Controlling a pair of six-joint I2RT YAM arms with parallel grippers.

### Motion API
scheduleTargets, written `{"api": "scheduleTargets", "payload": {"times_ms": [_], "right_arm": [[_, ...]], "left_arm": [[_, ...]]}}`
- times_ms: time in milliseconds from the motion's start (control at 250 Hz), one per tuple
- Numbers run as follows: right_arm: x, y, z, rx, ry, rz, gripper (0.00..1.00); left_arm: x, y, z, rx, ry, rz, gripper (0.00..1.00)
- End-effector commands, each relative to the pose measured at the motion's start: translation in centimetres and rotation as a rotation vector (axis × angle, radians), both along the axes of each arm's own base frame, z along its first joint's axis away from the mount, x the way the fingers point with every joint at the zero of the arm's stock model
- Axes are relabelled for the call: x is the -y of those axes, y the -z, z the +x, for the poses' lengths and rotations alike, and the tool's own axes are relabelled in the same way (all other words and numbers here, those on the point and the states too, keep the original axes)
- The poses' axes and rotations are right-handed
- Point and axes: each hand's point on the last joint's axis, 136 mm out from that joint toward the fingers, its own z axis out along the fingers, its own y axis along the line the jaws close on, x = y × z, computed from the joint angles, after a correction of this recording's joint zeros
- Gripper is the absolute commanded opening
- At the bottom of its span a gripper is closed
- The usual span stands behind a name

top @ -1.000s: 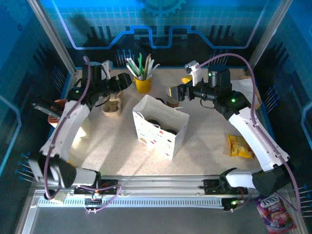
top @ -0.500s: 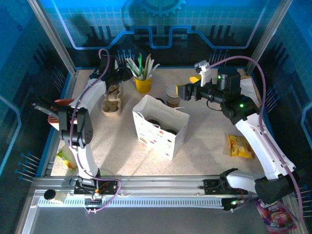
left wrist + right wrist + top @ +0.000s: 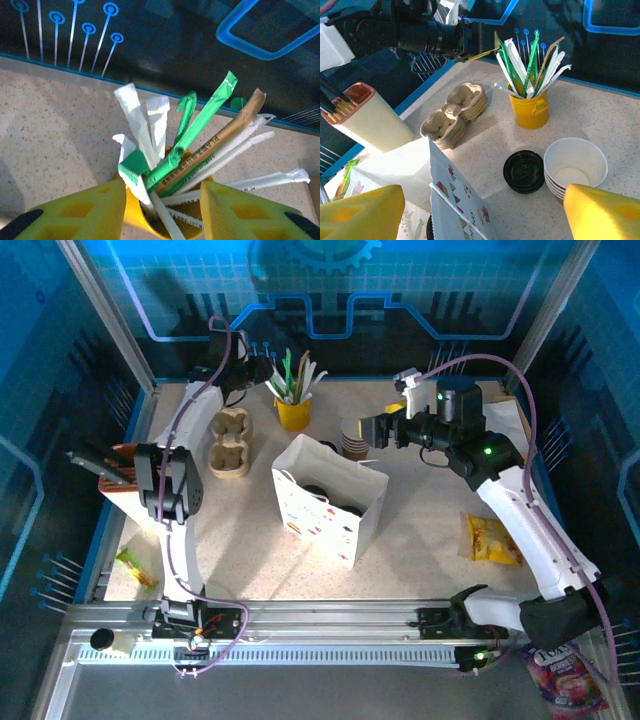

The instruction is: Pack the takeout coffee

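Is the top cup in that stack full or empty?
Empty: the right wrist view looks into the top cup, showing its bare white bottom.

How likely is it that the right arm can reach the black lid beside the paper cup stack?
Probably yes: the right gripper hangs open facing the black lid, nothing between, though the paper cup stack crowds one side.

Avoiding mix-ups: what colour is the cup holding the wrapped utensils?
Yellow; utensil cup clearest in right wrist view.
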Motion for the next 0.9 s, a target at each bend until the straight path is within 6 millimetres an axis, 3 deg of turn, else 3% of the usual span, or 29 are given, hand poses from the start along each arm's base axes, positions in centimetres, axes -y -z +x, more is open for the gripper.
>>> {"api": "scheduleTargets", "payload": {"times_ms": [0, 296, 659, 895], "right_arm": [[0.0, -1.0, -0.3, 0.012, 0.006, -0.004, 0.84], [-0.7, 0.1, -0.2, -0.023, -0.011, -0.016, 0.83], [-1.2, 0.7, -0.4, -0.041, -0.021, -0.035, 0.84], [-1.1, 1.2, -0.5, -0.049, -0.021, -0.045, 0.84]], "left_arm": [[-0.3, 0.2, 0.4, -0.012, 0.041, 0.072, 0.44], [-0.2, 0.0, 2.0, 0.007, 0.089, 0.166, 0.38], [0.6, 0.2, 2.9, -0.015, 0.143, 0.176, 0.18], [0.4, -3.2, 1.5, 0.006, 0.147, 0.228, 0.02]]}}
